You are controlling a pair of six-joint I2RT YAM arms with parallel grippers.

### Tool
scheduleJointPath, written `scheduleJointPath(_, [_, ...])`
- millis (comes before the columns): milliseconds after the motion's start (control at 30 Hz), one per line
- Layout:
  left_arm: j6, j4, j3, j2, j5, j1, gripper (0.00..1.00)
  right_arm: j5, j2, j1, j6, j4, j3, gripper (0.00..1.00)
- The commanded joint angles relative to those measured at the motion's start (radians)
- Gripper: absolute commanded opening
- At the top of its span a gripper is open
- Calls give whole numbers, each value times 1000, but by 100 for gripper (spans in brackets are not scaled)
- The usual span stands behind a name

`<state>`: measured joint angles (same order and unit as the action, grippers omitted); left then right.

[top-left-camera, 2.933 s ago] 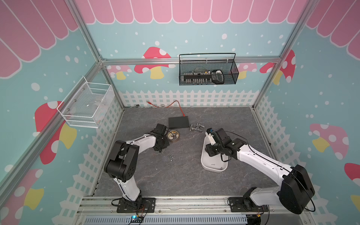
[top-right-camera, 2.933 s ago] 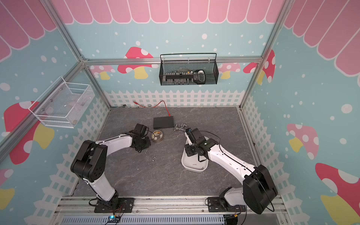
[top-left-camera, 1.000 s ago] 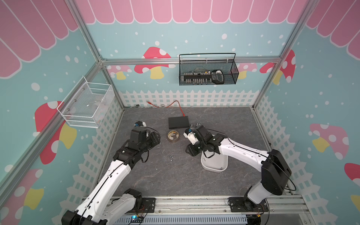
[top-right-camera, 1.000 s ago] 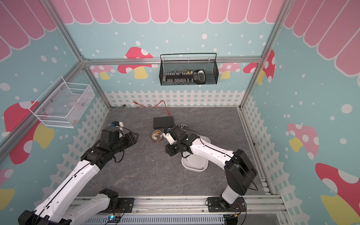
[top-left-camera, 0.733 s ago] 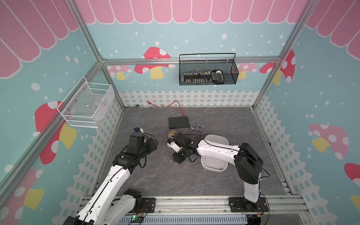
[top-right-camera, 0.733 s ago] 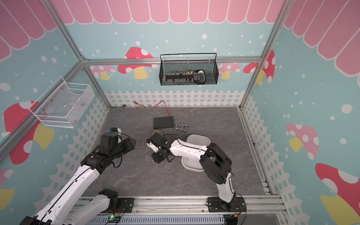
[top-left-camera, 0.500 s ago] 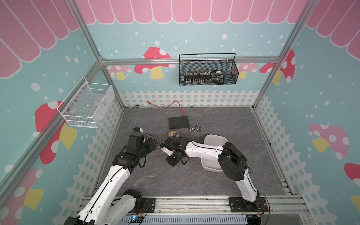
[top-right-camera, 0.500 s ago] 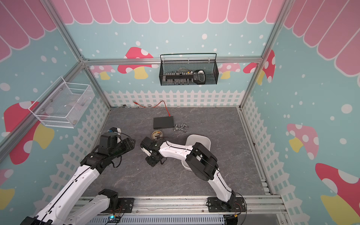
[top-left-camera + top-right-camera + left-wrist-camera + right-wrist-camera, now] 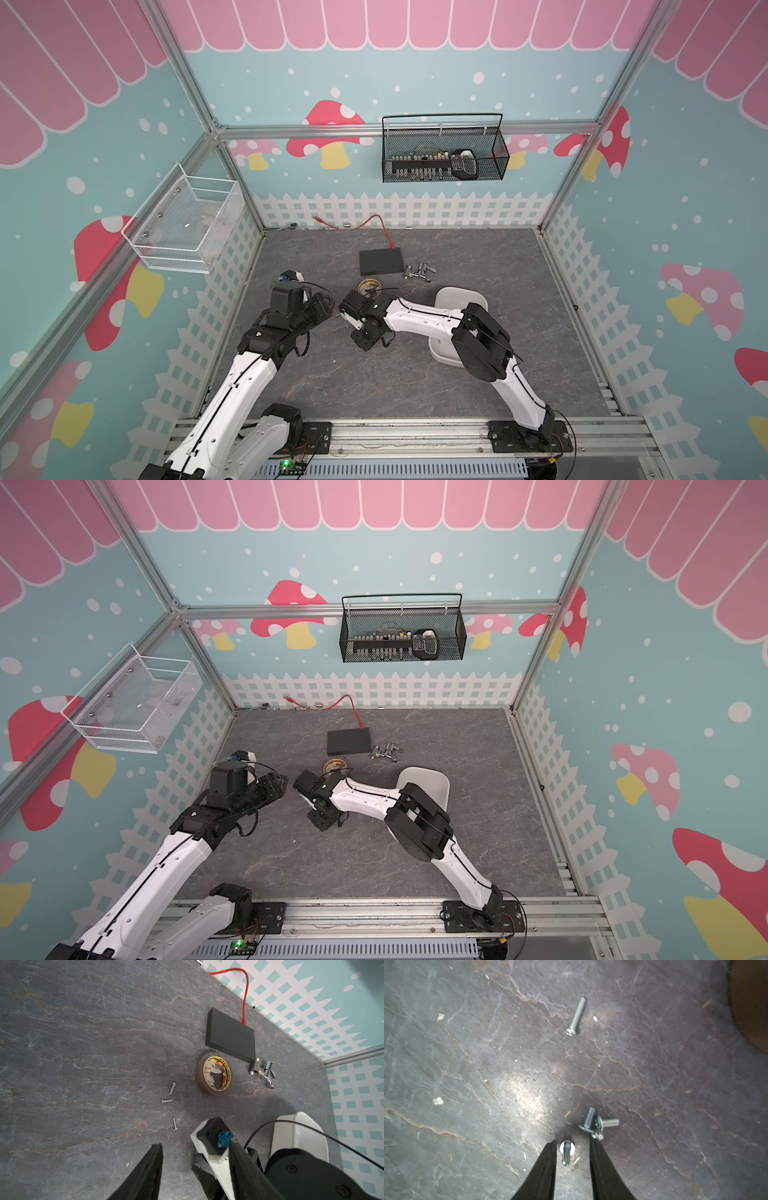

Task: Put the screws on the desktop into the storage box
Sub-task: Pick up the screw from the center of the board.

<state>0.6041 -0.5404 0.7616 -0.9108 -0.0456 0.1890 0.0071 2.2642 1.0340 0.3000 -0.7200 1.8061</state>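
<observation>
On the grey veined table point(image 9: 374, 395) inside mushroom-papered walls point(image 9: 270, 83), a screw point(image 9: 566, 1152) lies lengthwise between the parted right jaws, head outward, ungripped; the left jaws gape empty.

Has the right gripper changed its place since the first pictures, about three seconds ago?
Yes. The right gripper left the storage box and went toward the robot's left, past the tape roll. It is now low over the desktop.

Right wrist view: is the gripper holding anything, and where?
Nothing held: the right gripper straddles a tiny silver metal screw on the dark grey desktop, gaps either side.
</observation>
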Motion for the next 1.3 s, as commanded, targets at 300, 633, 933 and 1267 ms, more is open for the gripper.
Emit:
scheduleJointPath(300, [-21,17,-10,-5,-14,-13,55,-7,12,3,8,-52,25,7])
scheduleJointPath(633, [-17,18,-13,-16,-19,-13,55,8,-105,1,8,-23,-22,0])
scheduleJointPath(933, [-15,17,-15,-28,-24,-14,55,-186,-287,-74,-14,91,-226,0])
scheduleJointPath(1267, [-21,34,-19,-81,-97,-13,56,-555,-637,-348,78,261,-606,0])
